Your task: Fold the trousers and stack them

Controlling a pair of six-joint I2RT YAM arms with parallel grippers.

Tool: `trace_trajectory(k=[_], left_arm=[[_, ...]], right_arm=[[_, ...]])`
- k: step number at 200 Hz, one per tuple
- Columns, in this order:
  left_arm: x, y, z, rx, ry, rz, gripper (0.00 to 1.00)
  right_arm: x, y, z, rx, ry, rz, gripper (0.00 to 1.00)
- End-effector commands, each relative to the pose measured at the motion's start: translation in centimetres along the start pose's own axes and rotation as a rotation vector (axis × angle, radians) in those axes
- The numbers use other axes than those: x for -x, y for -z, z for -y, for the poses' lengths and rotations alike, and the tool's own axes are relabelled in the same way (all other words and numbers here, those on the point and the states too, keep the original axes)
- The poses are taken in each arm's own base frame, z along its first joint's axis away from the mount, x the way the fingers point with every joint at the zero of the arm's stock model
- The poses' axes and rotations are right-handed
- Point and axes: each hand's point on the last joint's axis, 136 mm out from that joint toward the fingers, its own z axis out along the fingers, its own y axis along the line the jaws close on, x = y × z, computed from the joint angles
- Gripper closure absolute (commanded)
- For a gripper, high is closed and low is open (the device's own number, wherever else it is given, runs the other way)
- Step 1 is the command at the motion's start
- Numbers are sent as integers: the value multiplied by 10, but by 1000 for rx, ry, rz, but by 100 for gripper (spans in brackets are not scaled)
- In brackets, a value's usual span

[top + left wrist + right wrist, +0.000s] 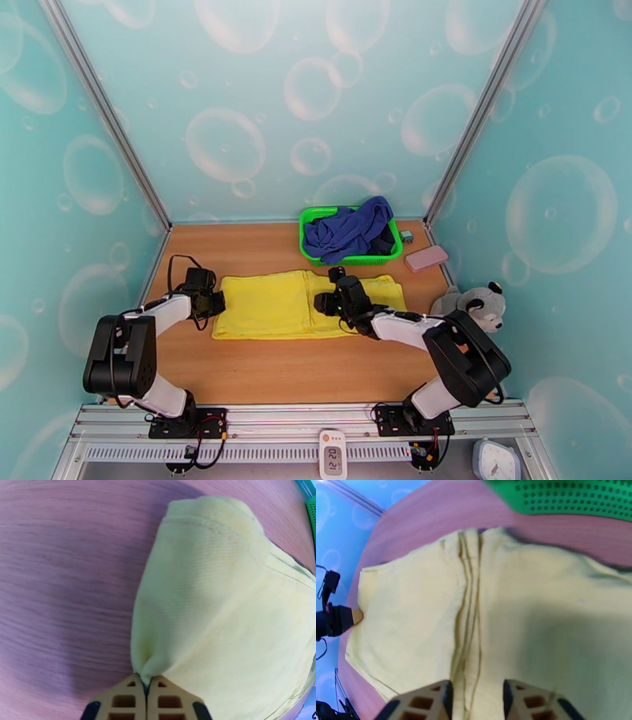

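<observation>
The bright yellow trousers [304, 304] lie folded flat across the middle of the wooden table, a seam line running down their centre [468, 610]. My left gripper [215, 302] is at the trousers' left edge, shut on a pinch of the yellow fabric [145, 677]. My right gripper [322, 301] hovers over the middle of the trousers, open, its tan fingers [434, 697] straddling the centre fold with nothing held. The left gripper's tip [355, 616] is seen from the right wrist view at the cloth's left edge.
A green basket [312, 217] holding blue cloth [351, 229] stands behind the trousers. A pink case [426, 257] and a small grey block [406, 236] lie at the back right. A plush raccoon [474, 304] sits by the right wall.
</observation>
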Motion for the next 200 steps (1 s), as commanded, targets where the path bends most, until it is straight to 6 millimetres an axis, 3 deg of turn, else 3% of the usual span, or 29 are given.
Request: trace_trajectory(k=[1, 37, 71, 95, 123, 138, 160, 179, 200], left_arm=[[17, 40, -17, 103, -29, 5, 100], [48, 82, -41, 202, -11, 26, 100], [67, 104, -56, 269, -3, 85, 100], [80, 123, -76, 362, 26, 136, 100], [99, 146, -101, 440, 54, 190, 100], [108, 156, -112, 469, 62, 205, 100], [118, 171, -108, 459, 59, 219, 100], [120, 180, -76, 348, 27, 237, 100], [105, 177, -19, 122, -26, 192, 100]], right_arm=[[-8, 10, 18, -20, -15, -20, 56], [-36, 11, 44, -36, -88, -73, 56], [-69, 8, 48, -51, -177, -157, 59], [-99, 12, 34, -66, -213, -241, 60], [-117, 12, -10, 5, -208, -284, 60], [-109, 11, -32, 54, -181, -262, 59], [-71, 20, -42, 65, -146, -135, 57], [-33, 39, -32, 46, -97, -7, 52], [1, 62, -13, 50, -64, 126, 43]])
